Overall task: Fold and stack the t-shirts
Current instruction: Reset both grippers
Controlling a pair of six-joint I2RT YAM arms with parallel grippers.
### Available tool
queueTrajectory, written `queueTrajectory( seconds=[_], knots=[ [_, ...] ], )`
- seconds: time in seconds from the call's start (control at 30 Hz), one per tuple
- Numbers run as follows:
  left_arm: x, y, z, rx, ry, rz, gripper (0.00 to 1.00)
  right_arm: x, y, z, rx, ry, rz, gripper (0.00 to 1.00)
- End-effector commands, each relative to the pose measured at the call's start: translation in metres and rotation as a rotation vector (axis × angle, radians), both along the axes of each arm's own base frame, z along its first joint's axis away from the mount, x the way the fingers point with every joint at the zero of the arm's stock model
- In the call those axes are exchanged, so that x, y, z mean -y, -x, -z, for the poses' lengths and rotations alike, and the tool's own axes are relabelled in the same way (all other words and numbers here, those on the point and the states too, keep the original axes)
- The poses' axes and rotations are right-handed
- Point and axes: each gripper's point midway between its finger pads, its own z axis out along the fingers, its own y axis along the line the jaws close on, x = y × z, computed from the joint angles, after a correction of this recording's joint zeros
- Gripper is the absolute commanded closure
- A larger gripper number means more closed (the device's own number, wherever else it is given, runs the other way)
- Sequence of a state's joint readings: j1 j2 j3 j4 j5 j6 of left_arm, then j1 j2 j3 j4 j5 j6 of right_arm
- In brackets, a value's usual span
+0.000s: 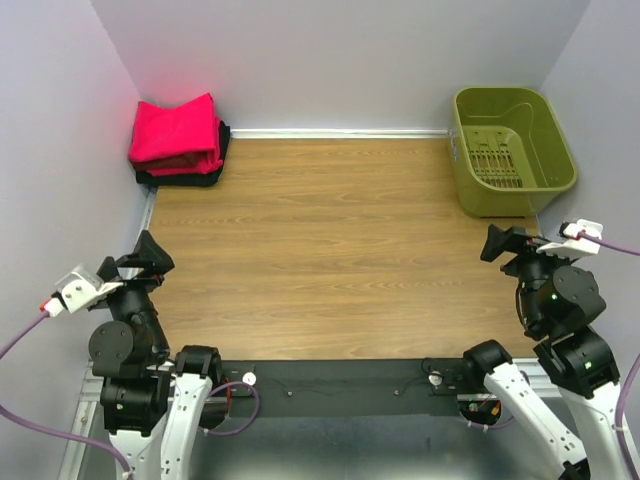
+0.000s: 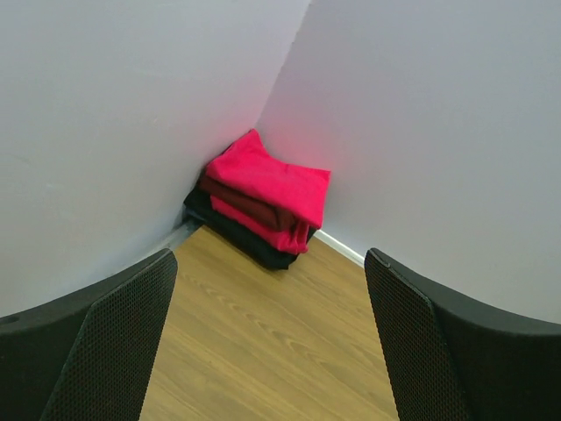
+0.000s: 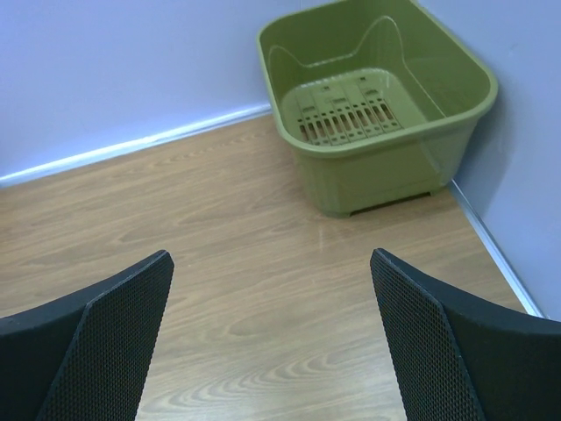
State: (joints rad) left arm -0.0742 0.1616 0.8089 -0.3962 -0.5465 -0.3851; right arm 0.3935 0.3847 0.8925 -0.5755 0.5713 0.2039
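Note:
A stack of folded t-shirts [image 1: 178,142] lies in the far left corner of the wooden table. A bright pink-red shirt [image 2: 270,180] is on top, a dark maroon one [image 2: 247,203] and a red one [image 2: 267,230] under it, a black one [image 2: 241,234] at the bottom. My left gripper [image 1: 150,254] is open and empty at the near left, far from the stack; it also shows in the left wrist view [image 2: 267,351]. My right gripper [image 1: 503,243] is open and empty at the near right, seen too in the right wrist view [image 3: 272,351].
An olive-green plastic basket [image 1: 512,150] stands empty in the far right corner; it shows in the right wrist view [image 3: 379,105] too. Lilac walls close the table on the left, back and right. A black strip runs along the near edge between the arm bases.

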Motion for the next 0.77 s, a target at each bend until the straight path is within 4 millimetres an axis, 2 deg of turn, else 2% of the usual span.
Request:
queueTrajectory(
  seconds=[0.0, 0.47, 0.73],
  knots=[
    [-0.006, 0.008, 0.006, 0.041, 0.081, -0.033, 0.05, -0.005, 0.004, -0.012, 0.074, -0.002, -0.047, 0.0],
    [-0.01, 0.008, 0.015, 0.041, 0.108, -0.056, 0.04, -0.01, 0.011, -0.024, 0.127, 0.004, -0.099, 0.0],
    [-0.009, 0.006, 0.018, 0.041, 0.118, -0.054, 0.04, -0.018, 0.007, -0.025, 0.121, 0.011, -0.139, 0.0]
  ],
)
